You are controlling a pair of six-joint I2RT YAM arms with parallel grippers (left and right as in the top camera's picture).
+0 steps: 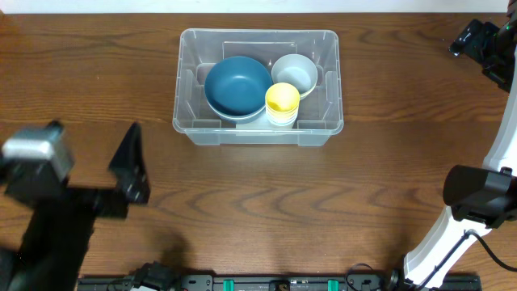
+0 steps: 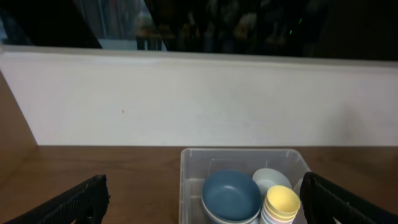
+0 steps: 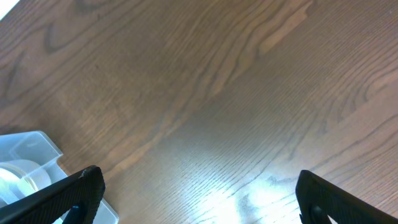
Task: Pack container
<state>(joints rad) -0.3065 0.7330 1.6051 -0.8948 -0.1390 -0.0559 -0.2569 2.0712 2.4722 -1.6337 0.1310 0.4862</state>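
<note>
The clear container [image 1: 191, 121] stands at the back middle of the wooden table. Inside it are a blue bowl [image 1: 237, 86] stacked on a pale one, a cream bowl [image 1: 295, 73] and a stack of cups with a yellow one on top [image 1: 283, 100]. My left gripper [image 1: 125, 170] is open and empty, well short of the container at the front left. In the left wrist view its fingers [image 2: 202, 202] frame the container [image 2: 189, 180] and the blue bowl [image 2: 230, 196]. My right gripper [image 1: 483, 42] is open and empty at the far right; in its wrist view [image 3: 199, 193] it is over bare wood.
A white wall [image 2: 199, 99] runs behind the table's far edge. The right arm's base and white link [image 1: 468, 202] stand at the front right. A corner of the container [image 3: 31, 146] shows at the left of the right wrist view.
</note>
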